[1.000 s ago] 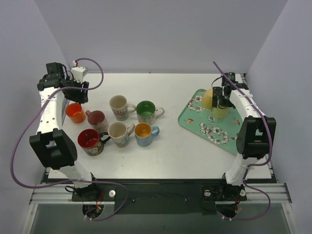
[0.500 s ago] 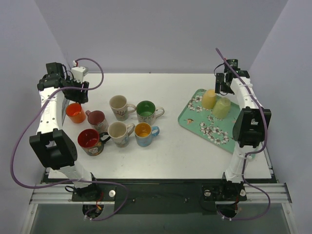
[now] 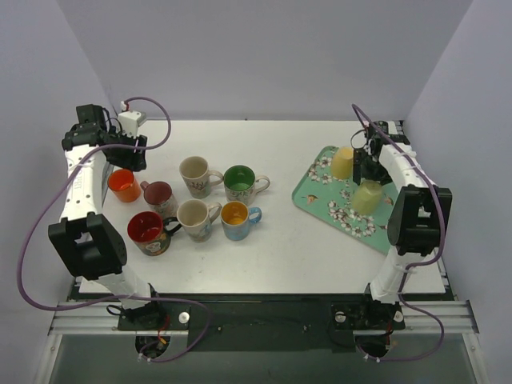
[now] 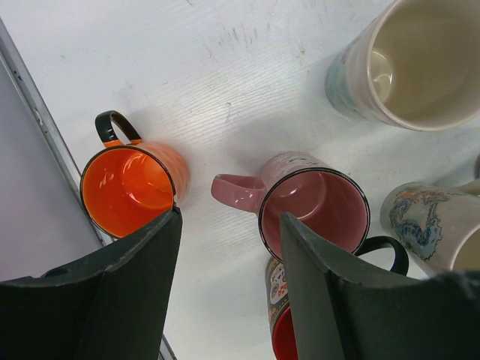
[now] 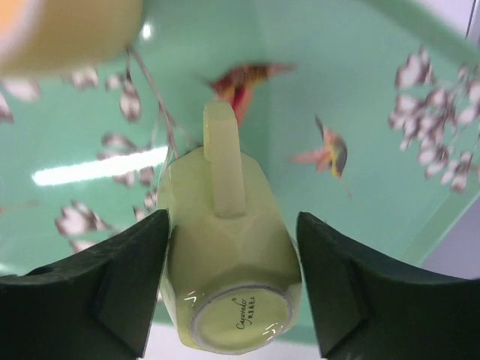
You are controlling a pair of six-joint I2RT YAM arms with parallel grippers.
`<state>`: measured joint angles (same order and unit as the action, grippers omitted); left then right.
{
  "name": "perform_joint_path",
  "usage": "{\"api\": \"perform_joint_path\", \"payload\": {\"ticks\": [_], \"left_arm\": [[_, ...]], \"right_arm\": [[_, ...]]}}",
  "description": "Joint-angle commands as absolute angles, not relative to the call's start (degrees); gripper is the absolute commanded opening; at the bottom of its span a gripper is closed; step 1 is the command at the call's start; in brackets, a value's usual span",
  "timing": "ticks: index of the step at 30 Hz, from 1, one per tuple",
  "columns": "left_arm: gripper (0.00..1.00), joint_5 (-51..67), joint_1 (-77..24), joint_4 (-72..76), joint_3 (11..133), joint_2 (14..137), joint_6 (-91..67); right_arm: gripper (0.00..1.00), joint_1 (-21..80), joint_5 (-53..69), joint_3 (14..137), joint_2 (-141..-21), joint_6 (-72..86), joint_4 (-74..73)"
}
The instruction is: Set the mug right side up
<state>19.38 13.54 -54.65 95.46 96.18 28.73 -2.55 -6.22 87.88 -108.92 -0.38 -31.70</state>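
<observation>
A light green mug point(image 3: 367, 196) stands upside down on the floral green tray point(image 3: 320, 196) at the right. In the right wrist view the light green mug point(image 5: 225, 262) shows its base and its handle. My right gripper point(image 3: 368, 170) reaches down over it, and in the right wrist view the right gripper point(image 5: 232, 221) has its wide-spread jaws against both sides of the mug. My left gripper point(image 3: 130, 154) hovers at the far left. In the left wrist view the left gripper point(image 4: 229, 217) is open and empty above the table.
A yellow mug point(image 3: 342, 162) stands upside down on the tray beside the green one. Upright mugs crowd the left half: orange point(image 3: 122, 185), pink point(image 3: 158, 194), cream point(image 3: 194, 174), green point(image 3: 239, 182), a dragon-print one point(image 3: 194, 218), blue point(image 3: 235, 218) and red-and-black point(image 3: 147, 231).
My right gripper rose toward the back, then came down over the light green mug. The mug now sits nearer the tray's front edge. The left arm has not moved.
</observation>
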Motion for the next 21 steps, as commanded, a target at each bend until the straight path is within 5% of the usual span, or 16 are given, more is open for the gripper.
{"api": "perform_joint_path", "payload": {"ticks": [1,8,18,21], "left_arm": [[0.64,22.06,13.36,-53.53,95.45,92.64,29.53],[0.64,22.32,13.27,-53.09,94.48,91.94,29.62],[0.64,21.36,13.27,-52.21,92.99,91.14,30.32],[0.64,21.88,13.27,-52.38,93.34,91.05,29.97]], "right_arm": [[0.69,-2.2,-5.71,84.28,-103.1,0.44,-41.81],[0.81,-1.76,-7.21,97.98,-111.61,-2.98,-49.74],[0.72,-0.88,-9.4,99.93,-120.76,-4.48,-55.9],[0.55,-0.97,-8.53,99.67,-122.95,-5.1,-55.63]]}}
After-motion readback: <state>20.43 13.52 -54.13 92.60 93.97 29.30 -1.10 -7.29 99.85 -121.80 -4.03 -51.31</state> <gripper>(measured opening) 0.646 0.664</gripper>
